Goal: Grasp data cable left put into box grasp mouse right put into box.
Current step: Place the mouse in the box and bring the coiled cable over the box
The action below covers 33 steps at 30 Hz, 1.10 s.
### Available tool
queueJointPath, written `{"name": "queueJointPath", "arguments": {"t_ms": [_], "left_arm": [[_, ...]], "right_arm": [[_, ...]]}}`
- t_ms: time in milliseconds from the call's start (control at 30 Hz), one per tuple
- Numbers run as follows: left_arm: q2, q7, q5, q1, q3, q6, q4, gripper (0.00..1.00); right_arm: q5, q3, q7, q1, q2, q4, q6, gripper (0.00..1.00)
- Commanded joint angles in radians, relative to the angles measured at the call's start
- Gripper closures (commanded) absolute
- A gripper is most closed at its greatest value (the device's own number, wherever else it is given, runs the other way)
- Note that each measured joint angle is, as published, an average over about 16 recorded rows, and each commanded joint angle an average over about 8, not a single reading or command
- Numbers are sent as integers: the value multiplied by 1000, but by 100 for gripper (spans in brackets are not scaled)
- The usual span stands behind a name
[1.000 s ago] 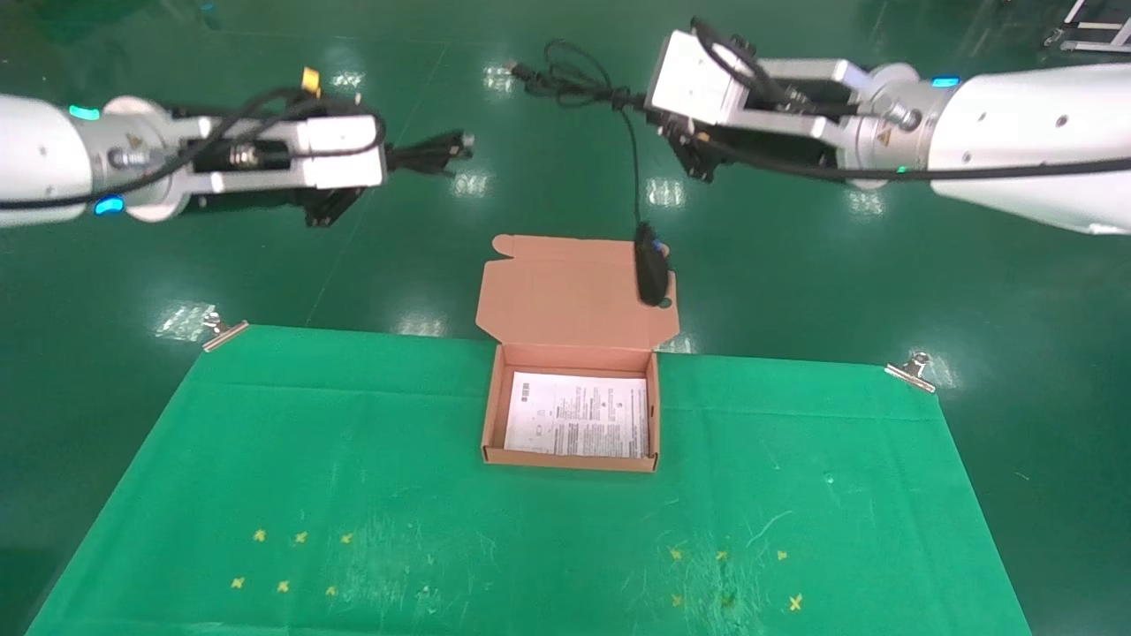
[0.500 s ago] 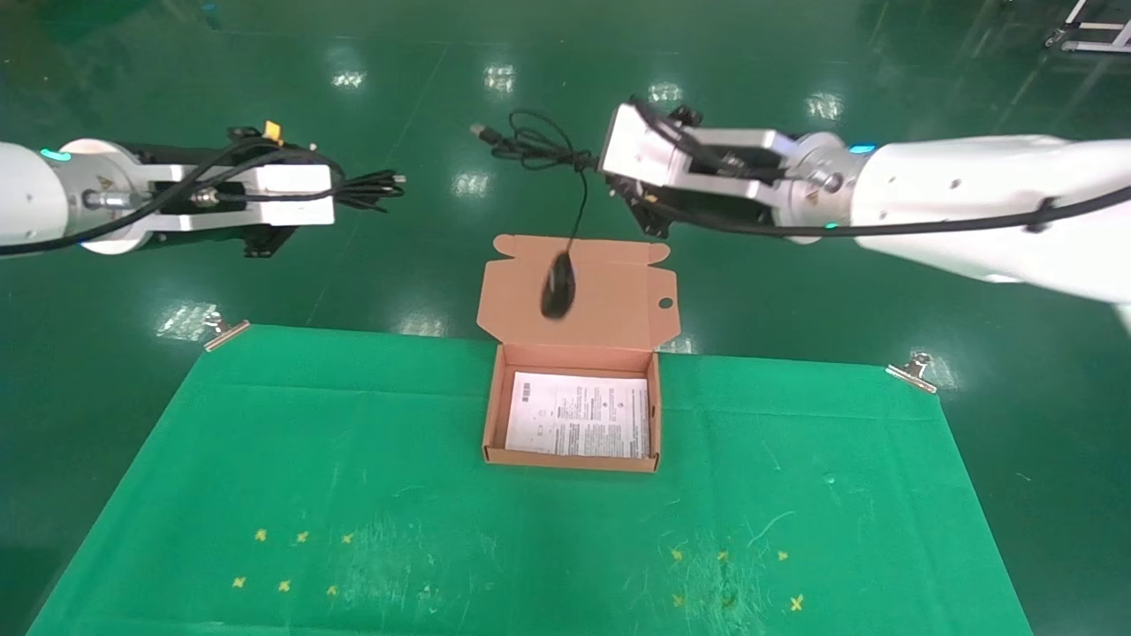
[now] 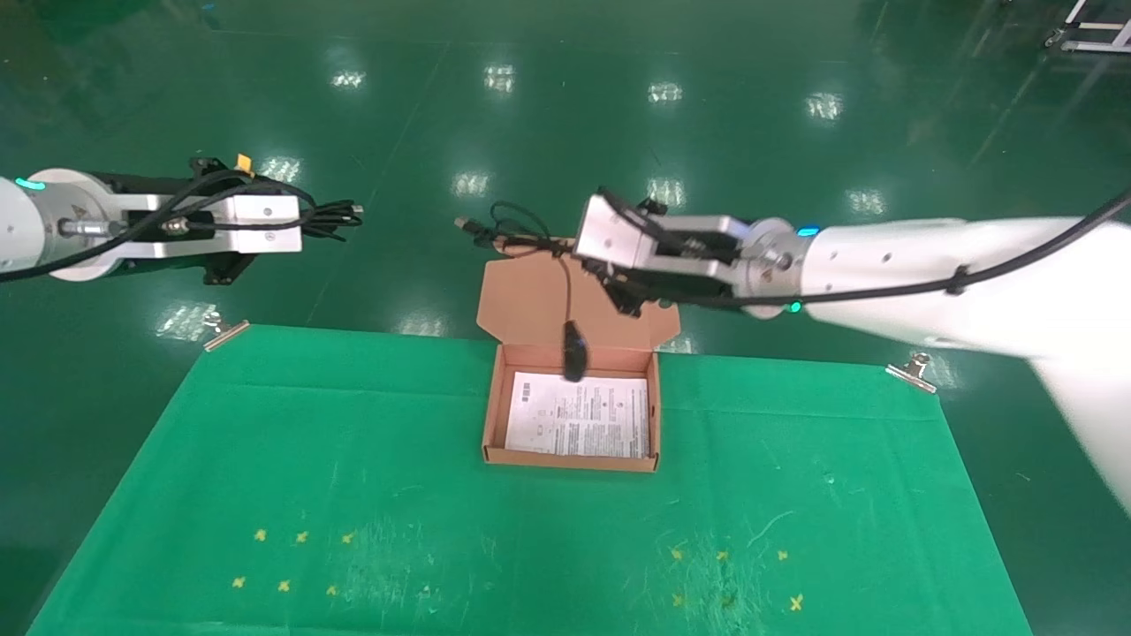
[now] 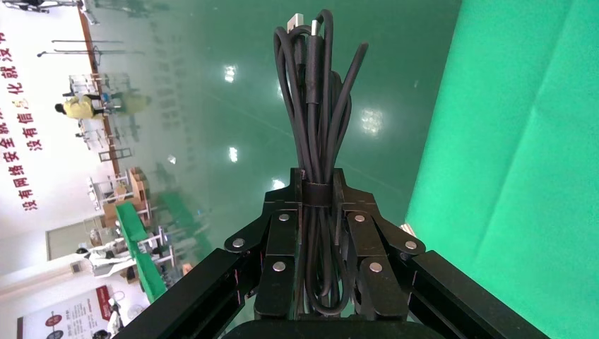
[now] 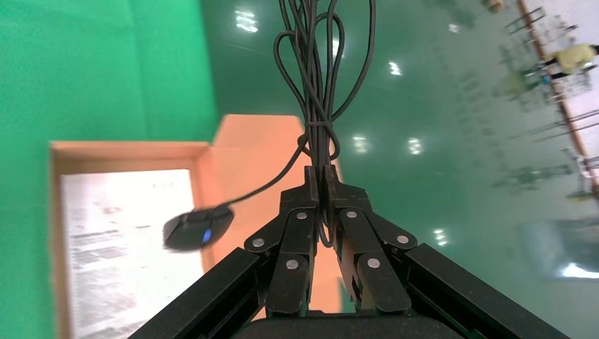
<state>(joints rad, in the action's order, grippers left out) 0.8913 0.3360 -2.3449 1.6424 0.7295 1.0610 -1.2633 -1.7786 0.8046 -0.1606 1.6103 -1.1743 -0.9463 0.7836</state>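
right arm (image 3: 972, 274) blurred and cut off at frame edge, mouse (image 5: 198, 229) blurred, print on box (image 3: 495, 415) sheet unreadable

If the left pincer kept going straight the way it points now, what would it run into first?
Nothing nearby, apparently: the left pincer, shut on the data cable, points across open floor toward the mouse cord's plug and the right pincer, though depth is unclear.
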Motion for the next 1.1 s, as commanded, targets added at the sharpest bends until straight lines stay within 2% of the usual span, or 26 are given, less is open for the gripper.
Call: {"name": "queueJointPath", "arguments": {"t_ms": [33, 467, 700, 733, 967, 1000, 1100], "left_arm": [[-2, 4, -5, -1, 1, 5, -3, 100], [-7, 6, -8, -1, 2, 11, -7, 100], [-7, 6, -8, -1, 2, 11, -7, 100], [-7, 6, -8, -1, 2, 11, -7, 100], [-7, 6, -8, -2, 2, 12, -7, 100], [-7, 6, -8, -2, 2, 12, -7, 100], [-6, 6, -7, -3, 2, 12, -8, 100]], "right_arm": [[4, 5, -3, -11, -8, 4, 4, 100], [-40, 48, -58, -52, -90, 219, 2, 100], [-58, 61, -53, -56, -137, 330, -28, 100], [-59, 62, -48, -55, -144, 342, -33, 95], [-60, 72, -14, -51, -172, 391, -48, 7], [-60, 73, -13, -52, -172, 393, -48, 0], [-58, 74, -12, -51, -170, 392, -49, 0]]}}
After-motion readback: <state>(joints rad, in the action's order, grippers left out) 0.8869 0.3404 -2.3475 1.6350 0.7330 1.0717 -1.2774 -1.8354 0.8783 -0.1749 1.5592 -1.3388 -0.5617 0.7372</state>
